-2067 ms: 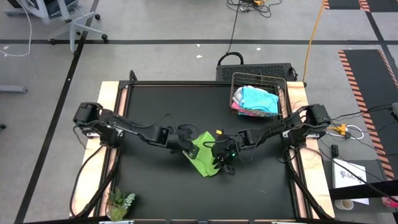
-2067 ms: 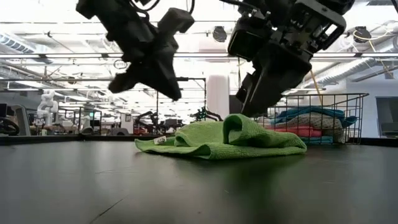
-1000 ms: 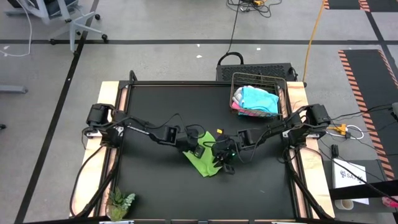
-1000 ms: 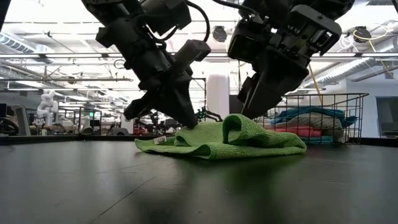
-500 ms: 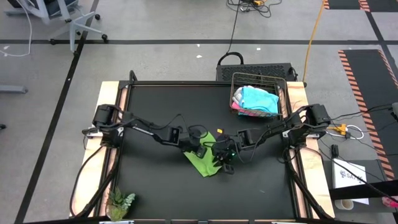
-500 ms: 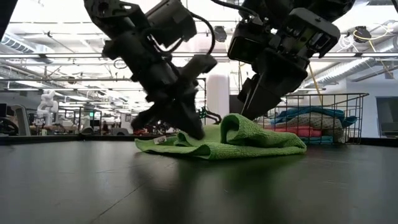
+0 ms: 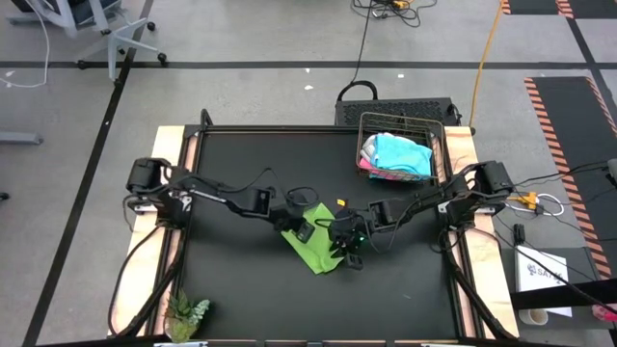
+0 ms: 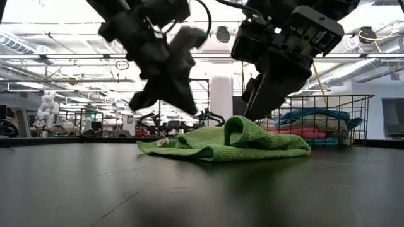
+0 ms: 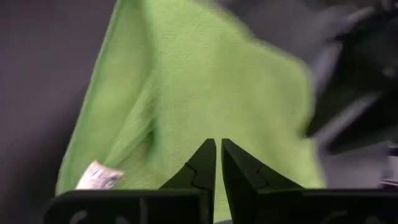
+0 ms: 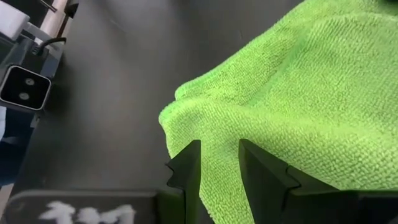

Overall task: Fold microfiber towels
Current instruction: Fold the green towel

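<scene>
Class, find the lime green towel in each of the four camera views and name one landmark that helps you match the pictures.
High view: green towel at table centre, between the two arms.
Low view: green towel rumpled on the tabletop, centre-right, under both grippers.
Left wrist view: towel fills most of the frame beyond the shut left gripper.
Right wrist view: towel fills the right side.
Shared landmark: wire basket of towels, in the high and low views.

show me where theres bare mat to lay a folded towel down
Free: the near strip between the lime green towel and the small plant, and the far-left corner of the black mat. Crowded: mid-table, where the left gripper and right gripper meet over the towel, and the wire basket.
</scene>
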Motion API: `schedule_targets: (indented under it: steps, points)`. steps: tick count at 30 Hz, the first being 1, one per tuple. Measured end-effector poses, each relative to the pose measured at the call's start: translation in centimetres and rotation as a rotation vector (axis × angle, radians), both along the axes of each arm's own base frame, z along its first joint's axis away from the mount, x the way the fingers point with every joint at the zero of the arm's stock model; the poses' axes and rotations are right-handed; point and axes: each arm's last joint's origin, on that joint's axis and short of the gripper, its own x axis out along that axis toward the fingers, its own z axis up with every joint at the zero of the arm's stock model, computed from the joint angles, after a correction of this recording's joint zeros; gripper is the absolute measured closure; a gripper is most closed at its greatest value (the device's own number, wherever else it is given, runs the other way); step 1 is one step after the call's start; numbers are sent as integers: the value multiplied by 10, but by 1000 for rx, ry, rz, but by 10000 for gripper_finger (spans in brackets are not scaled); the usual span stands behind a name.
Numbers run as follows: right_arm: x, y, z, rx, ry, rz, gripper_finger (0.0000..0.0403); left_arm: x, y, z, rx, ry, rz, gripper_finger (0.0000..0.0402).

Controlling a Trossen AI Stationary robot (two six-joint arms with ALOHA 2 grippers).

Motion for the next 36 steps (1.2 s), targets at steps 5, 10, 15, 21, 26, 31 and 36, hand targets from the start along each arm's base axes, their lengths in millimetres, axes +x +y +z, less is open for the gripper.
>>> schedule_targets:
  steps: [5, 10, 15, 21, 26, 31, 36]
  points:
    - [-1, 0, -1, -1, 10, 1, 303, -7, 5, 13, -5, -2, -34, 375]
    - [-2, 0, -1, -4, 18, 6, 303, -9, 7, 15, -47, 6, -106, 375]
    - [-2, 0, -2, -5, 19, 8, 303, -11, 11, 11, -67, 41, -136, 375]
    - [-3, 0, -2, 10, 30, 27, 303, -10, 16, 12, -84, 26, -141, 334]
    - [-3, 0, -2, 10, 32, 28, 303, -9, 17, 12, -54, 21, -96, 258]
    - [-3, 0, -2, 5, 30, 34, 303, -10, 20, 10, 8, 49, -22, 214]
    - [-3, 0, -2, -6, 24, 46, 303, -4, 20, -5, -23, 64, -14, 207]
